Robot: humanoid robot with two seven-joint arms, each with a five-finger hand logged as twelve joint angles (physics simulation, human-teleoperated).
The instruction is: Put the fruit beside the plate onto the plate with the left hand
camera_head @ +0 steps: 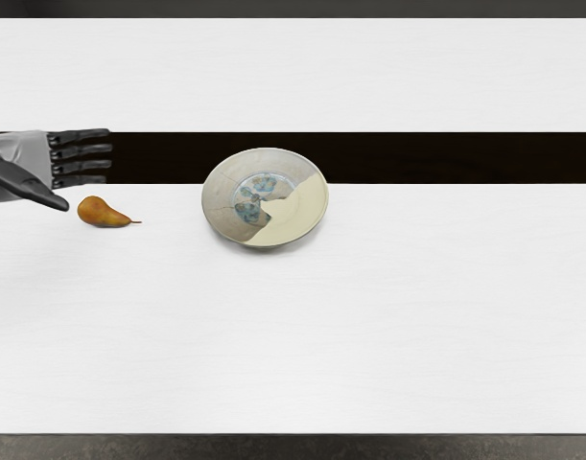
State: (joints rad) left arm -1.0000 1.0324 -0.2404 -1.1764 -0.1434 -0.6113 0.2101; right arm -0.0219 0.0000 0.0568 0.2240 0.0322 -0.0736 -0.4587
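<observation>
Pear (103,212) lies on its side on the white desk (369,316), toward the left of the scene and close to the desk's far edge. It is brown-orange and rests well left of the plate (307,206), with only bare desk between the two. The plate is round and shallow, grey with a blue pattern at its centre and a cream-coloured patch over its near right part. Its far rim shows against a dark band (446,158) that runs across the scene behind the desk, and a white strip (293,77) lies beyond that band.

The pear's long axis runs left to right, tipped a little so that the right end sits slightly nearer than the left. Its fat, rounded end faces left, toward the robot hand, and its thin stem (134,222) points right, toward the plate.

The left robot hand (43,165) comes in from the left edge, on the far left side of the pear. It is wide open and holds nothing. The four dark fingers (82,151) stretch straight out to the right, side by side, over the dark band. The thumb (29,187) reaches down to the right, its tip just beside the pear's fat end. Whether that tip touches the pear I cannot tell.
</observation>
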